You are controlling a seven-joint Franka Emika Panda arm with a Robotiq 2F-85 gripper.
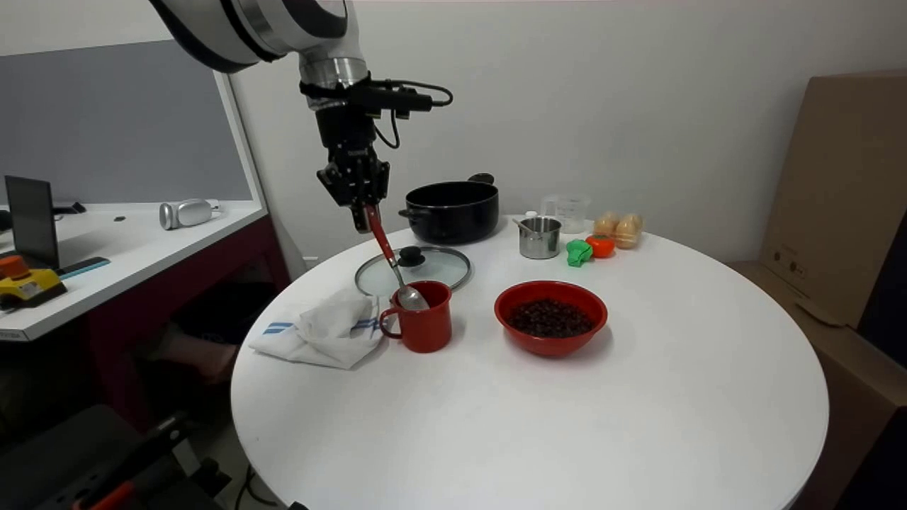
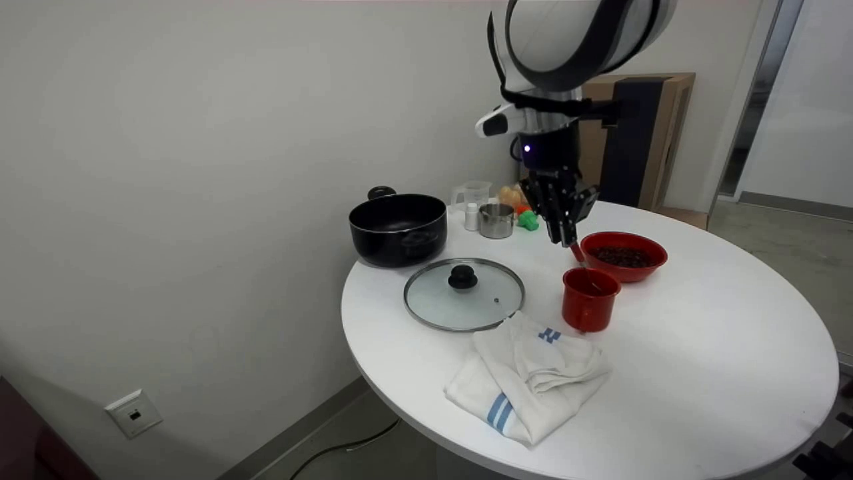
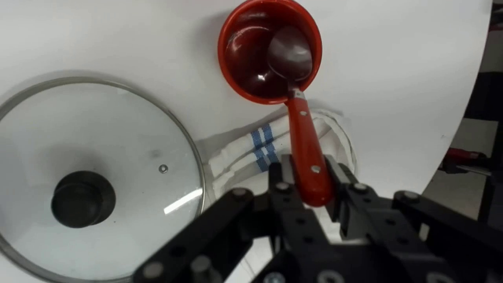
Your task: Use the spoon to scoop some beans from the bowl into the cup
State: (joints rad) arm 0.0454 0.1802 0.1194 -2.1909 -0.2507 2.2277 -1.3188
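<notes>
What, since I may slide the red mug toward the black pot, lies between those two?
The round glass lid lies between the red mug and the black pot, its black knob up. Both exterior views show it.

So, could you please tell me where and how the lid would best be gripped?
Probably by the knob, from straight above: the lid lies flat, knob up at its centre, while its thin rim sits low. The gripper would first need to put down the spoon.
</notes>
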